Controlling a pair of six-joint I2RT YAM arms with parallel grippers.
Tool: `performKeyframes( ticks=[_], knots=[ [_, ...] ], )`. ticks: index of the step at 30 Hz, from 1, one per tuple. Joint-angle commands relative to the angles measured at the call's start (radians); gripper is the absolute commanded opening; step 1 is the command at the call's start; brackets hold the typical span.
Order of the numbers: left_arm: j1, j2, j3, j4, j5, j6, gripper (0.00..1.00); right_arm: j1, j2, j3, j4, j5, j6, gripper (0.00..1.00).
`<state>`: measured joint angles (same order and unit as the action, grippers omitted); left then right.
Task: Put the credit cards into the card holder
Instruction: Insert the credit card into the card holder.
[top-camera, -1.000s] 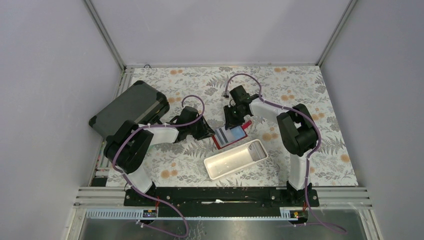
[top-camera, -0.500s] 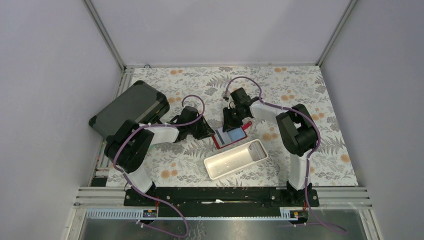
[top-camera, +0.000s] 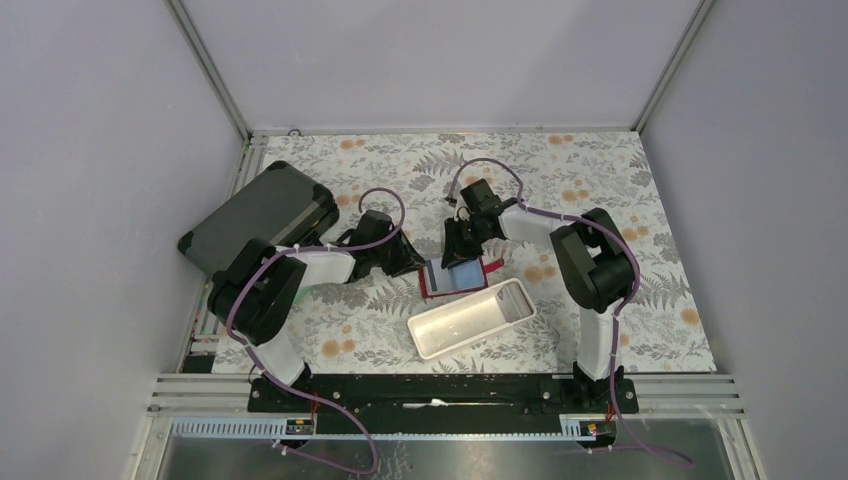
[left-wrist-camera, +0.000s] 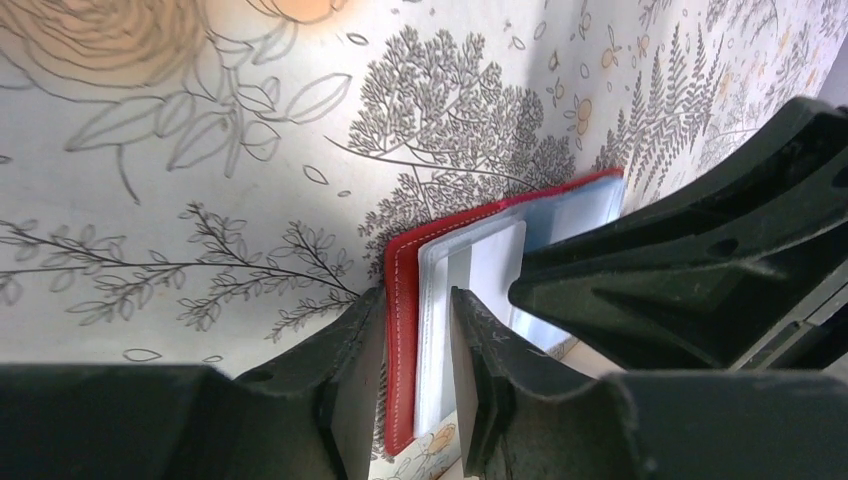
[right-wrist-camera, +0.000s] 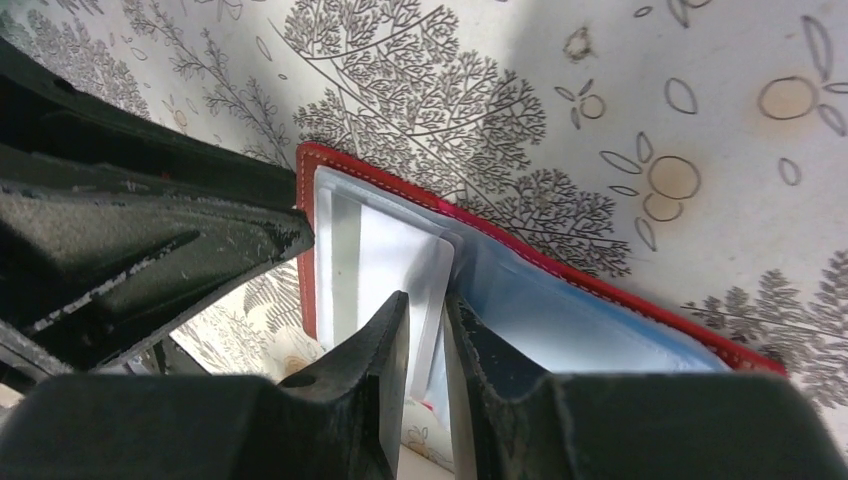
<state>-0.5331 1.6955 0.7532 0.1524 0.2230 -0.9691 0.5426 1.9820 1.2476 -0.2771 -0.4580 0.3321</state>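
The red card holder (top-camera: 455, 281) lies open on the flowered cloth between both arms. My left gripper (top-camera: 412, 268) is shut on its left edge; in the left wrist view the red cover (left-wrist-camera: 402, 330) and a clear sleeve sit clamped between the fingers of that gripper (left-wrist-camera: 418, 300). My right gripper (top-camera: 460, 255) reaches over the holder from behind. In the right wrist view the right gripper (right-wrist-camera: 425, 300) is shut on the edge of a pale credit card (right-wrist-camera: 385, 255) that lies over the holder's left sleeve. A light blue card (right-wrist-camera: 570, 320) lies in the right half.
A long white tray (top-camera: 523, 310) sits just in front of the card holder, close to both grippers. A big dark grey case (top-camera: 262, 215) lies at the left, behind the left arm. The two grippers are nearly touching over the holder.
The right jaws have narrowed onto the card. The card holder and the right gripper have shifted slightly left and toward the near side.
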Motion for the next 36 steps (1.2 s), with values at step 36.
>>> performKeyframes(
  ticks=[36],
  knots=[
    [0.2,-0.551,-0.054,-0.377,-0.194,0.249,0.66,0.167,-0.274,0.065,-0.131,0.335,-0.011,0.65]
  ],
)
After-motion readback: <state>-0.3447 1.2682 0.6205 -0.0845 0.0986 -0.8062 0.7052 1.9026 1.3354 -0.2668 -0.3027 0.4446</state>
